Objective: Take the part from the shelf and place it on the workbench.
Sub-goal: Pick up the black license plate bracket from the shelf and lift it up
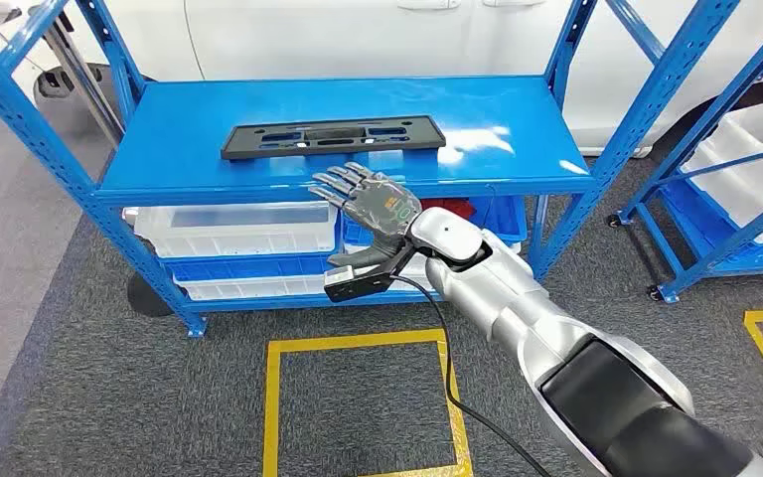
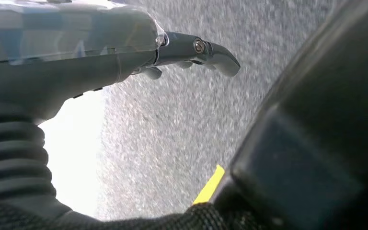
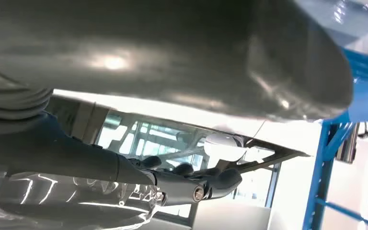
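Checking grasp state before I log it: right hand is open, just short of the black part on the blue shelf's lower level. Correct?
Not quite. The black part lies on the top level of the blue shelf, not the lower one, as the head view shows. The rest holds: the right hand is open with fingers spread, at the shelf's front edge, just short of the part.

Bright even light; glare on the blue shelf (image 1: 477, 139); wrist views blurred.

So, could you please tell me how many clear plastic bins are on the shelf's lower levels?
2 are plainly visible: one clear plastic bin just under the blue metal shelf top, and another on the level below. The right hand and arm may hide more.
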